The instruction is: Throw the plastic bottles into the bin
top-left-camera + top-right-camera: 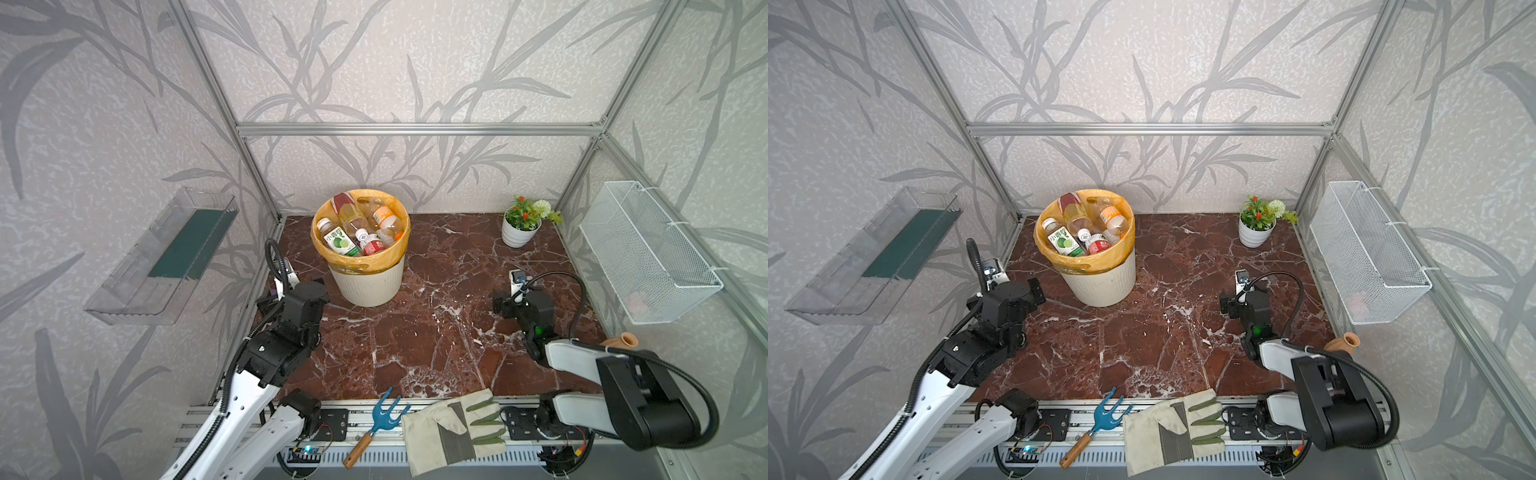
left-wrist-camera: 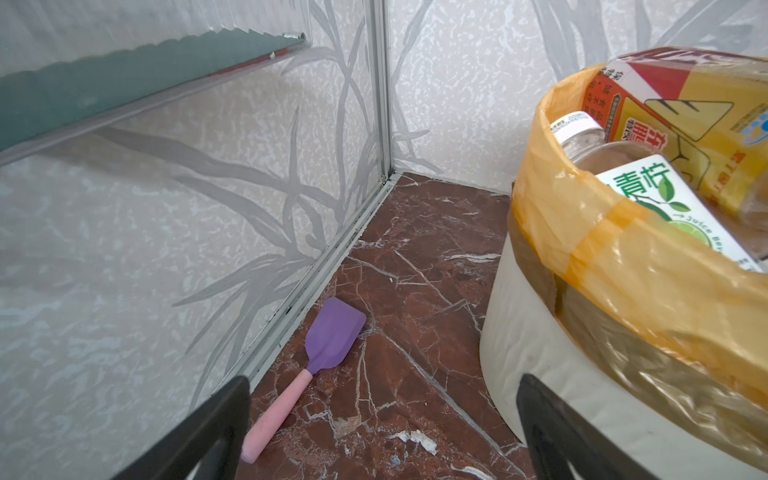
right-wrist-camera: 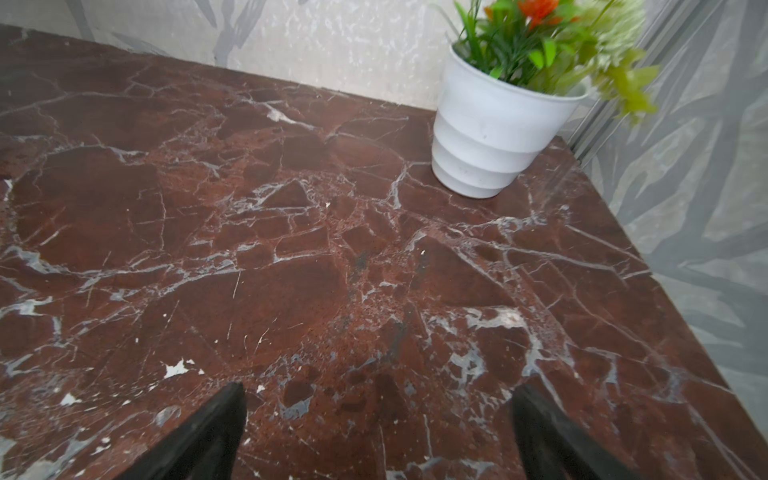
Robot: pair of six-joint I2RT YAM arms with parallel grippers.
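All the plastic bottles (image 1: 358, 227) I can spot are piled in the bin (image 1: 368, 289) at the back left of the table (image 1: 436, 332), filling it to the rim. None show on the marble, so I'd call this basically done. Left gripper (image 2: 382, 384) hangs just beside the bin, fingers spread, empty. Right gripper (image 3: 380, 386) is spread too, over bare table near the flower pot (image 3: 494, 137). Best move imo: back the left one away gently, without snagging the orange bag (image 2: 623, 266) or nudging the purple spatula (image 2: 332, 336).

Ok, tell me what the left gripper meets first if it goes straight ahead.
Likely the bare marble tabletop, in the gap between the purple spatula and the bin. The left gripper is open; the bin wall looks close, depth unclear.
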